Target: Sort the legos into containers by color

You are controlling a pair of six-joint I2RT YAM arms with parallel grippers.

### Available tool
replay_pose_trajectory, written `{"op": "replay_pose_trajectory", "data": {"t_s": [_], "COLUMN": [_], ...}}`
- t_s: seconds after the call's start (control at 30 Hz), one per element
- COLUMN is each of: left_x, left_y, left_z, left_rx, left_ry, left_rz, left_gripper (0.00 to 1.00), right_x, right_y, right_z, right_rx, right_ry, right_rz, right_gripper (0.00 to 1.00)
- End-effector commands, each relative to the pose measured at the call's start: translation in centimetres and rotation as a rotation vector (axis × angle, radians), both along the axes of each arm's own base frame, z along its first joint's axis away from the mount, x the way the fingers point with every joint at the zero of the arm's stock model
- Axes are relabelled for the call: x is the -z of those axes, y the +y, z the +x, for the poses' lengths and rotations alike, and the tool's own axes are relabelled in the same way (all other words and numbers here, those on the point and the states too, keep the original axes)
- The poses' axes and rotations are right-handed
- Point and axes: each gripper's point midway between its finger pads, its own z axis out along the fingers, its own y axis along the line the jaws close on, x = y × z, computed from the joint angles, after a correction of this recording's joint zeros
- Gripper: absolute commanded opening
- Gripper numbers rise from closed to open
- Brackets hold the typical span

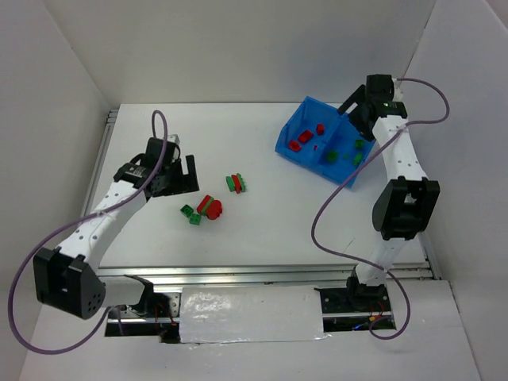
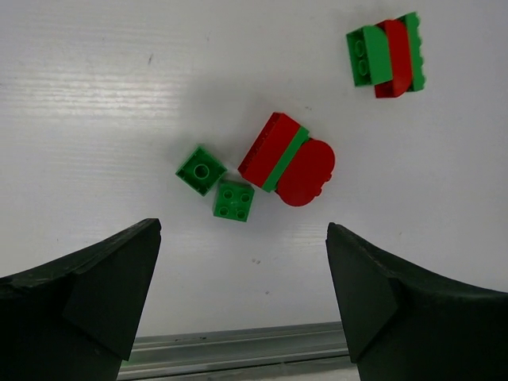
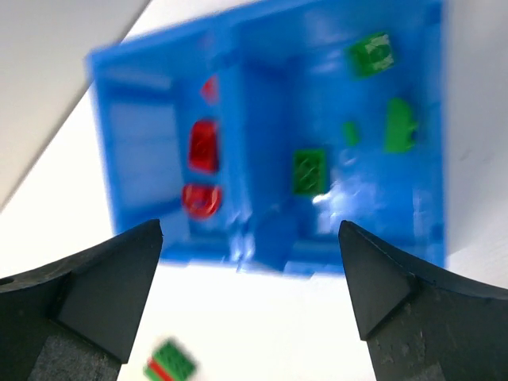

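Hovering over bench [image 2: 79,119] legos [image 2: 286,159]: left gripper [image 2: 242,230], jaws apart, empty.
Above bin [image 3: 262,258]: right gripper [image 3: 250,230], jaws apart, empty.
Bin contents: reds [image 3: 202,147] one compartment, greens [image 3: 308,171] the other.

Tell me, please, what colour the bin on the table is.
The bin is bright blue, seen sharpest in the top external view.

Bin [image 1: 290,129]: blue, divided, placed far right.
Inside: red bricks [image 1: 304,137] held left, green bricks [image 1: 333,156] right.
Loose legos [image 1: 210,206]: red-green clusters, scattered centre.
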Motion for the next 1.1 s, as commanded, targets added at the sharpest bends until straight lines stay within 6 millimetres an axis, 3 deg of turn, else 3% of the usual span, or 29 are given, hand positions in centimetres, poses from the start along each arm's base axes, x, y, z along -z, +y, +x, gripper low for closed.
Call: {"op": "replay_pose_trajectory", "data": {"t_s": [0.0, 0.03, 0.07, 0.13, 0.17, 0.27, 0.43, 0.63, 0.87, 1.07], "left_x": [2.1, 2.6, 3.2, 4.4, 4.7, 5.9, 7.8, 8.7, 10.8, 11.6], "left_y": [-0.2, -0.8, -1.1, -1.8, -2.1, -3.3, -3.2, 0.5, 2.3, 2.1], "left_z": [0.5, 0.5, 0.5, 0.9, 1.0, 1.9, 2.4, 1.5, 0.2, 0.7], "left_rx": [0.026, 0.05, 0.062, 0.093, 0.1, 0.133, 0.11, -0.046, -0.227, -0.383], "left_ry": [0.071, 0.09, 0.11, 0.138, 0.142, 0.152, 0.197, 0.226, 0.288, 0.282], "left_rz": [0.02, 0.007, -0.002, -0.006, -0.003, 0.034, 0.065, 0.147, 0.119, 0.046], "left_gripper": [0.97, 0.95, 0.94, 0.93, 0.93, 0.93, 0.9, 0.92, 0.89, 0.87], "right_x": [-5.6, -7.8, -5.4, -4.6, -4.3, -3.2, -2.4, -2.0, -1.1, -0.6], "right_y": [6.6, 9.7, 11.1, 13.6, 15.9, 18.9, 21.2, 22.4, 23.1, 24.4], "right_z": [-3.2, -4.4, -5.9, -8.6, -9.8, -13.1, -16.7, -19.5, -20.9, -21.8], "right_rx": [-0.241, -0.325, -0.376, -0.444, -0.504, -0.593, -0.699, -0.775, -0.807, -0.86], "right_ry": [-0.082, -0.154, -0.109, -0.13, -0.132, -0.128, -0.111, -0.113, -0.111, -0.096], "right_rz": [-0.033, -0.026, -0.023, 0.0, 0.026, 0.099, 0.146, 0.148, 0.159, 0.163], "right_gripper": [1.0, 1.0, 1.0, 1.0, 1.0, 1.0, 1.0, 1.0, 1.0, 0.99]}}
